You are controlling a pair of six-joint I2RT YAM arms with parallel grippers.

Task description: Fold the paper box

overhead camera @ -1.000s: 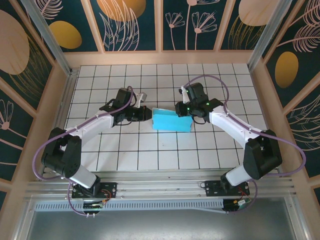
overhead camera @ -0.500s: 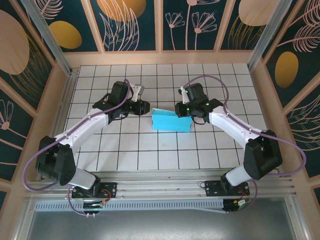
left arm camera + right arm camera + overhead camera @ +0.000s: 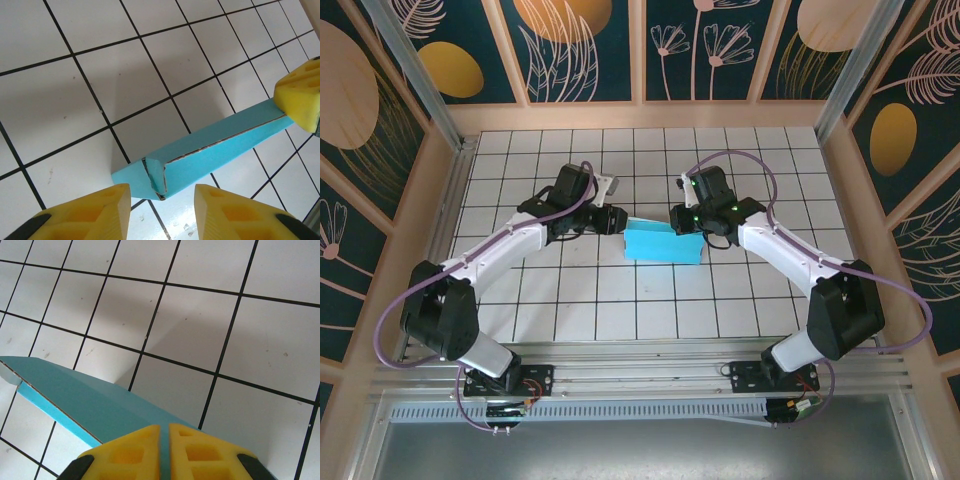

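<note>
Although the paper box (image 3: 663,243) already stands as a partly folded, three-dimensional turquoise shape, the work is judged not quite finished. It lies near the middle of the tiled table (image 3: 520,300), long axis running left to right, between the two arms.

Left gripper (image 3: 612,220): jaws partly apart and holding nothing. In the wrist view its yellow pads sit on either side of the box's left end, close to it but apart from it.

Right gripper (image 3: 682,226): jaws closed to a hairline gap. The turquoise wall runs up into the fingertips, so it is judged to be pinching the right end of the box and steadying it.

Condition of the work:
- Main panels are up and the blue face is outward; no large pale side shows.
- A seam (image 3: 225,142) with a raw cardboard edge runs along the upper face. It appears laid down, but whether it is locked cannot be told.
- The end flap (image 3: 154,176) at the left corner looks creased and slightly proud of the body.

Remaining, on this evidence: press or tuck that left-end flap home, confirm the seam holds, then release.
</note>
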